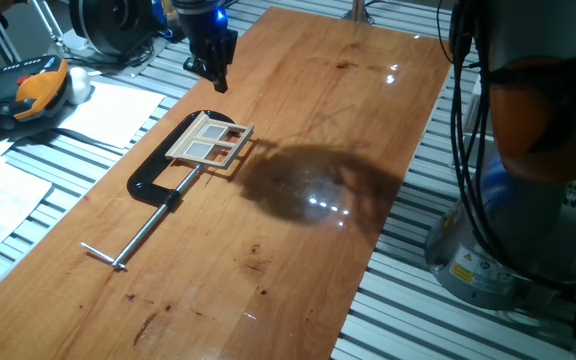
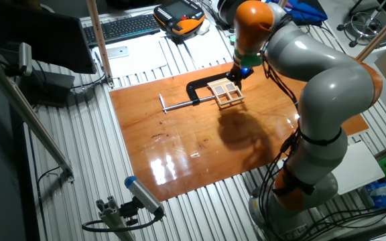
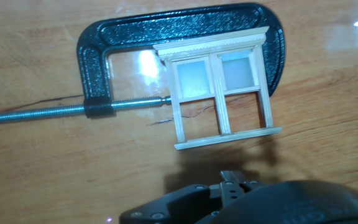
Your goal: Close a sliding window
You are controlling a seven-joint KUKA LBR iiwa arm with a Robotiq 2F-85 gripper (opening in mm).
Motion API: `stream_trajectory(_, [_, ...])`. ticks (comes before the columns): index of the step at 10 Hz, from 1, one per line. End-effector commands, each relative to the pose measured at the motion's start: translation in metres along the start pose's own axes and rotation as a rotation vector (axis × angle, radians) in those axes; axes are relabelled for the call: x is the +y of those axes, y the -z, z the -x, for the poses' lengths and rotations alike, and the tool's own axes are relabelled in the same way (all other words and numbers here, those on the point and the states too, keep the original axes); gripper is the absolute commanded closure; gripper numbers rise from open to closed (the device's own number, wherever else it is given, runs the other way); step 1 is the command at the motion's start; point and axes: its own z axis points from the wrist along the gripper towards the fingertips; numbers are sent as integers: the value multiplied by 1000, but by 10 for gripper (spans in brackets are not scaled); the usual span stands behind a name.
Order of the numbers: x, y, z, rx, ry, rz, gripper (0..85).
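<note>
window's (image 3: 219,93) lying above the wooden table (image 1: 308,260), on top of the black c-clamp (image 3: 166,34), whose steel screw bar (image 3: 42,113) ends at the side of the frame. pale tan wood, two columns of panes. in the hand view the two upper openings look frosted/filled by the sash and the two lower ones are bare, you can see the table grain straight through them.

gripper (image 1: 213,72) hangs above the table, just off the far side of the window, apart from it and not touching anything. from the fixed views the fingertips look close together with nothing between them, but honestly i can't tell if the jaws are fully closed or a bit parted. hand view only shows the dark underside of the hand along the bottom edge. the other fixed view has the arm reaching over the clamp with a blue light lit near the wrist.
</note>
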Motion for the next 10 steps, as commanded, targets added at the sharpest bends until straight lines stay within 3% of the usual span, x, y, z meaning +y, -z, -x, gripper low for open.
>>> stream_trajectory(1, [2,0,-3,-1,-8,-1,850])
stream_trajectory(3, [9,-1,-8,-10,-20,2,850])
stream_trajectory(5, [7,-2,-8,-18,-21,-5,850])
stream_trajectory(10, [5,-17,-7,-16,-25,20,850])
